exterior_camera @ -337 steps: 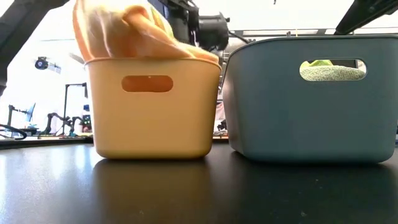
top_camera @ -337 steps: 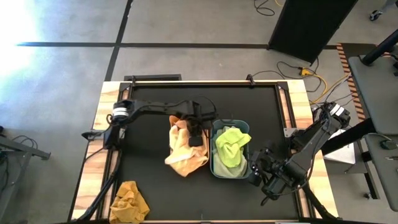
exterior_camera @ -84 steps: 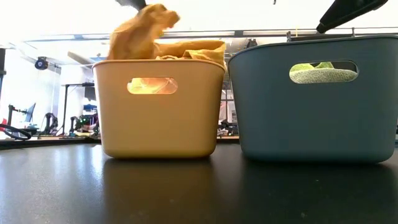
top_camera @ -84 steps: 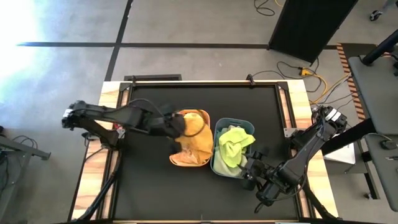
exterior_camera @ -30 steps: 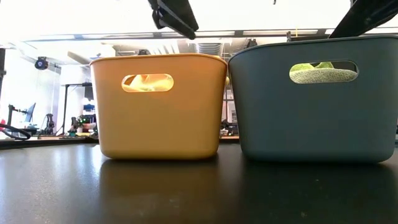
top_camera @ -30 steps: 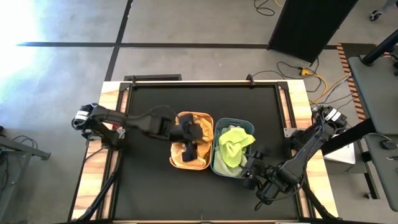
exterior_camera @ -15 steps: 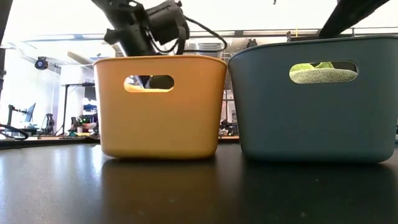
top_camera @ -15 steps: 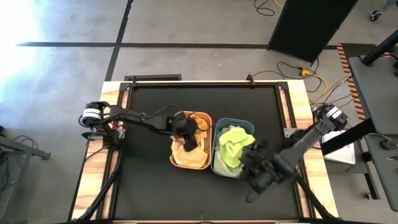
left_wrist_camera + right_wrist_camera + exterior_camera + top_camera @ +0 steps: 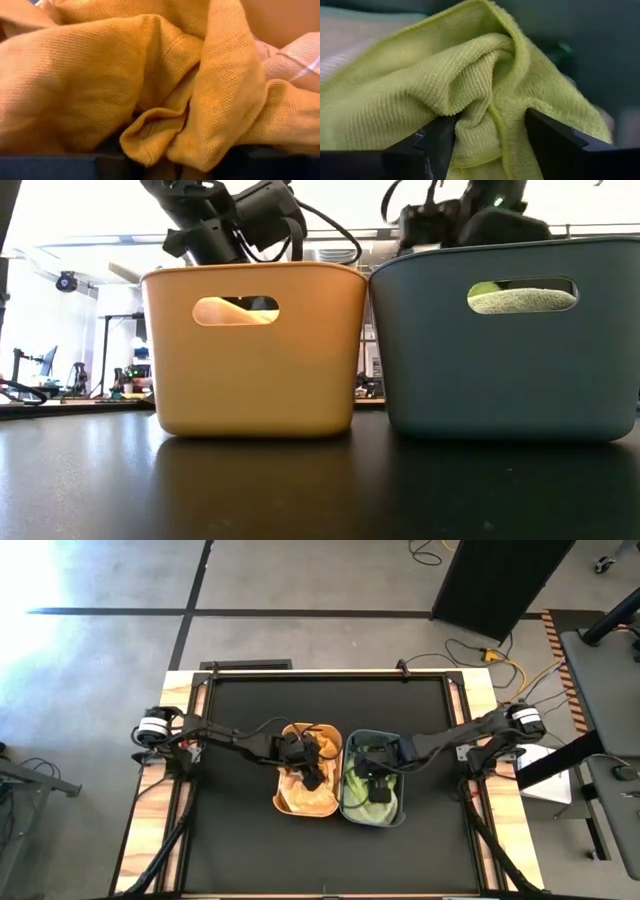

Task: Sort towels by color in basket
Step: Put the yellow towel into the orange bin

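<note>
- Black tabletop [image 9: 230,830] with wooden side rails fills my high view, set on grey concrete floor; an orange tub [image 9: 307,802] and a grey-blue tub [image 9: 392,816] stand side by side near its middle, touching or nearly so.
- From above, I see the left gripper [image 9: 311,768] reaching down into the orange tub over the mustard-orange towel [image 9: 305,796], and the right gripper [image 9: 374,783] down inside the grey-blue tub over the lime green towel [image 9: 358,790].
- At table height, I see both tubs from the side; pale green cloth [image 9: 522,299] shows through the grey-blue tub's handle slot, and both arms dip in behind the rims.
- My left wrist camera is filled with folds of mustard-orange towel, with salmon pink cloth [image 9: 295,52] beside it; the fingers are barely in sight, so I cannot tell how that gripper stands.
- My right wrist camera shows the two dark fingers [image 9: 437,142] spread apart with a thick fold of lime green towel bunched between them, not gripped.
</note>
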### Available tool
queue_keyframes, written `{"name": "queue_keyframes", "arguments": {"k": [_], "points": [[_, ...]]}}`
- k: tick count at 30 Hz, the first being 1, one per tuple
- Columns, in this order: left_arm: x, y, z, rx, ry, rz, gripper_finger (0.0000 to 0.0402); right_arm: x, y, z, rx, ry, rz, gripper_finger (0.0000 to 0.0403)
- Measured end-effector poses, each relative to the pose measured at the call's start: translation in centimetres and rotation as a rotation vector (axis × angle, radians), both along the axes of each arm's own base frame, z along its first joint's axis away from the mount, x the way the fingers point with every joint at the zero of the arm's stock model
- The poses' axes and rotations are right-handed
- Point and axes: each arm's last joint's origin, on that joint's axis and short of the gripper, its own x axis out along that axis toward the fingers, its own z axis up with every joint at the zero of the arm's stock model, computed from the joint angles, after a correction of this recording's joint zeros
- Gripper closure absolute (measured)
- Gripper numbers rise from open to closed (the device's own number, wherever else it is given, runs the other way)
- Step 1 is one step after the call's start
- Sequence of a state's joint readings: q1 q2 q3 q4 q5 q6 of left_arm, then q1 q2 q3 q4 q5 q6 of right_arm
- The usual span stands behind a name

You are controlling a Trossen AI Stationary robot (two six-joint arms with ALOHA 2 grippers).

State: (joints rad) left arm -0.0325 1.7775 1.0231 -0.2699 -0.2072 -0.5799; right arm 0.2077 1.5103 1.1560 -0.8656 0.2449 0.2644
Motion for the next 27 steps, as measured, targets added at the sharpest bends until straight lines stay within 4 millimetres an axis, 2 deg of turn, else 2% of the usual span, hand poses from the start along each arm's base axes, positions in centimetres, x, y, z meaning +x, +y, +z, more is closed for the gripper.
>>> {"name": "queue_keyframes", "arguments": {"k": [3,8,17,21,27], "points": [[0.1,-0.5,0.1,-0.022,-0.004,0.007,0.0249,1.1,-1.3,-1.6,0.082,-0.022,0.110,0.0180],[0.1,-1.4,0.2,-0.048,-0.012,0.007,0.0249,1.9,-2.9,-4.6,0.056,0.039,0.202,0.0188],[0.2,-1.6,0.4,-0.137,-0.041,0.094,0.0248,4.2,-3.5,-9.5,-0.093,0.125,0.498,0.0193],[0.4,-1.6,1.0,-0.155,-0.039,0.120,0.0248,4.9,-3.5,-9.7,-0.157,0.150,0.555,0.0197],[0.6,-1.6,2.8,-0.126,0.026,0.134,0.0248,4.7,-3.5,-6.9,-0.174,0.113,0.531,0.0195]]}}
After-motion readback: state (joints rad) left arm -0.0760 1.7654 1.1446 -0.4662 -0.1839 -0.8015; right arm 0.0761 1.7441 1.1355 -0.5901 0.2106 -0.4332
